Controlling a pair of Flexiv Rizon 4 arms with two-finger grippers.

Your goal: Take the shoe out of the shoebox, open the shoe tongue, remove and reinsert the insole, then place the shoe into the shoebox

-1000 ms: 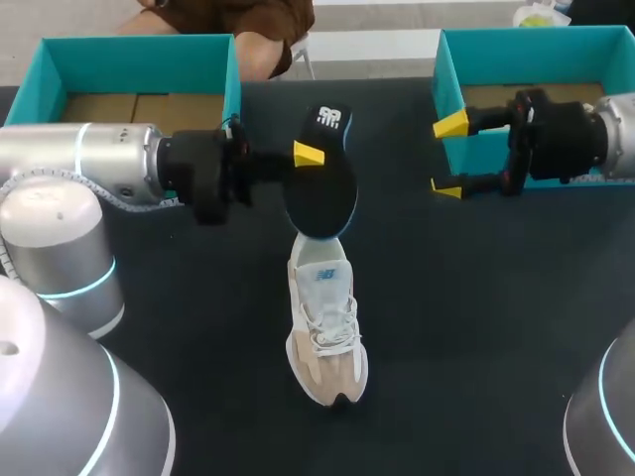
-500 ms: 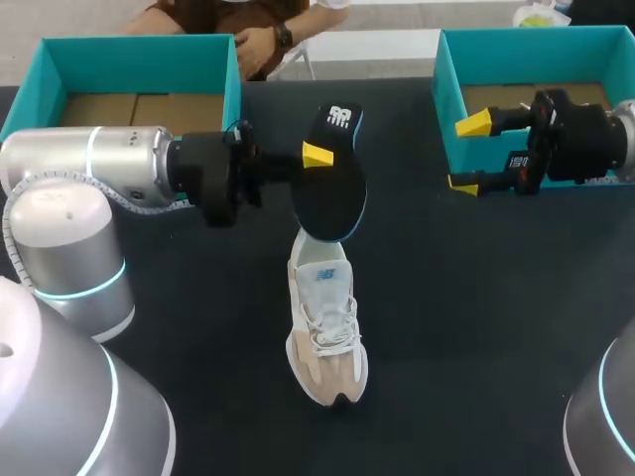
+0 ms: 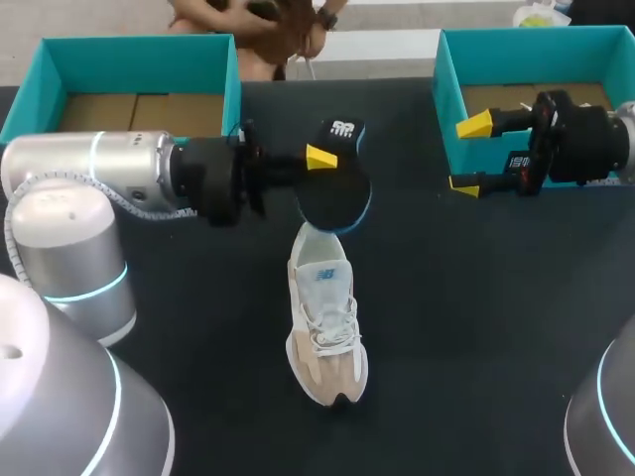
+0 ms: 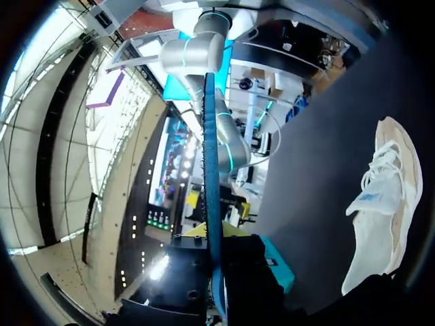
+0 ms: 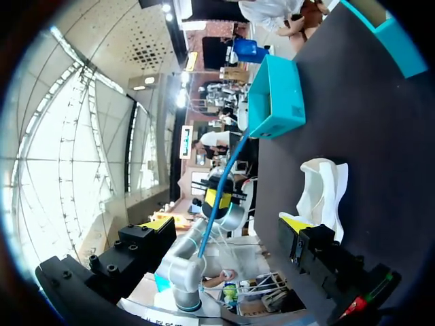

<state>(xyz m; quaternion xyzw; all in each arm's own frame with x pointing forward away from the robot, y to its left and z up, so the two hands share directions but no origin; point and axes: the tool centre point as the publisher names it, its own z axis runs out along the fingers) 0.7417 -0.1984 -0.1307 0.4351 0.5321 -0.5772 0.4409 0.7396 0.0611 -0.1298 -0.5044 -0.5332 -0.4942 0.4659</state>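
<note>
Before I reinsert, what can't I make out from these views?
- Shoe heel opening: in the head view, the insole held above it covers it.
- Left gripper: in the head view only one yellow tip shows, the other is behind the insole. The left wrist view shows the insole edge-on and the tips in shadow.
- Right box floor: in the head view, it is partly behind the right gripper.

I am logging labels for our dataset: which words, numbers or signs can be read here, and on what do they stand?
Insole: white mark at its heel end, too small to read.
Shoe tongue: small blue mark, too blurred to read.
Right hand: white print on its black body, unreadable.
No text can be quoted.
</note>
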